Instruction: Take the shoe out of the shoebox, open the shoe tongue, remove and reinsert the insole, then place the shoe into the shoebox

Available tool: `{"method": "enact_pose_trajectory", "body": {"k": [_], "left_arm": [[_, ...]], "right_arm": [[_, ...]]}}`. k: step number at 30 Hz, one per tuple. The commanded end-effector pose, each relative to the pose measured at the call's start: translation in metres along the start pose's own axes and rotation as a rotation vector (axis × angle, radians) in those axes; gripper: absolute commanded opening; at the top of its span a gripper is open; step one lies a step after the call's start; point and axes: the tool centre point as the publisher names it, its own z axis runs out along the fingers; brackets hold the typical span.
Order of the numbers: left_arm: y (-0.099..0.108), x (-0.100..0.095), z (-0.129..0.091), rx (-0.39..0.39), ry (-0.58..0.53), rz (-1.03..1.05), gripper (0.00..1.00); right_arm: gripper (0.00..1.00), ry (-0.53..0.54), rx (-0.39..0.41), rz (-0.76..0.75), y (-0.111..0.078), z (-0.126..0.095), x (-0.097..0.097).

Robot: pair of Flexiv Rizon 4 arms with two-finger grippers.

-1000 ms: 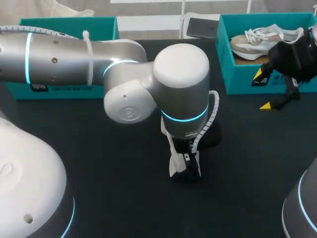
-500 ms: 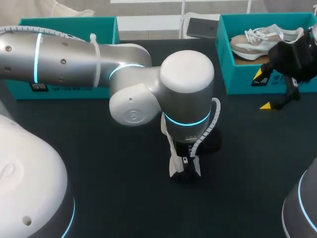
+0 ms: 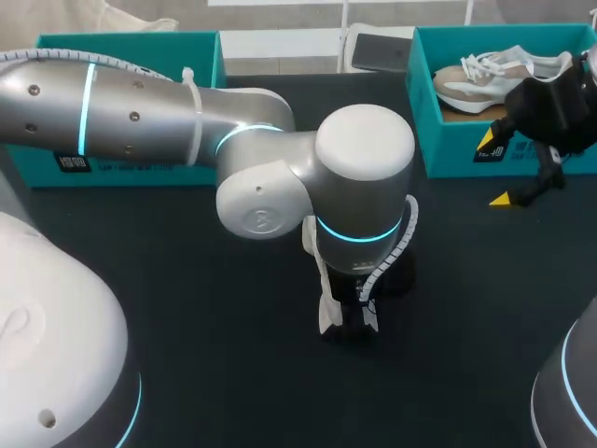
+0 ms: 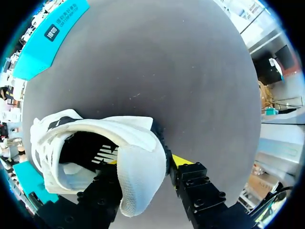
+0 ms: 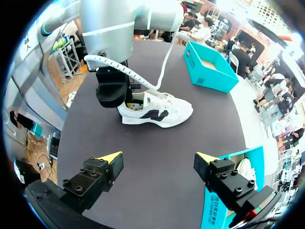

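Where the white shoe [image 5: 155,109] stands on its sole in the middle of the black table [image 3: 187,308], our left claw [image 4: 143,163] is clamped on its heel, one finger inside the collar and the other outside. Our right claw [image 5: 158,156] hangs with its fingers wide apart, well away from that shoe and just in front of the teal shoebox [image 3: 466,154] at the table's far right. A second pale shoe [image 3: 494,75] lies in that box. Another teal box [image 3: 131,45] stands at the far left, behind our left arm [image 3: 140,117].
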Motion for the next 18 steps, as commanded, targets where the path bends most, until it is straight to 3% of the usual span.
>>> {"method": "enact_pose_trajectory", "body": {"k": [1,3,5,6,12,18], "left_arm": [[0.0,-0.002,0.003,-0.008,0.031,0.0,0.36],[0.003,-0.001,0.002,-0.014,0.054,0.004,0.29],[0.005,-0.001,-0.002,-0.017,0.095,0.008,0.04],[0.007,0.0,-0.006,-0.016,0.116,0.017,0.0],[0.018,0.001,-0.045,-0.052,0.128,0.059,0.0],[0.034,-0.004,-0.109,-0.081,0.185,0.113,0.0]], "right_arm": [[1.0,0.0,0.004,0.001,0.001,0.001,0.0],[1.0,0.0,0.004,0.001,0.001,0.001,0.0],[1.0,0.0,0.004,0.001,0.001,0.001,0.0],[1.0,0.0,0.004,0.001,0.001,0.001,0.0],[1.0,0.0,0.004,0.001,0.001,0.001,0.0],[1.0,0.0,0.004,0.001,0.001,0.001,0.0]]}}
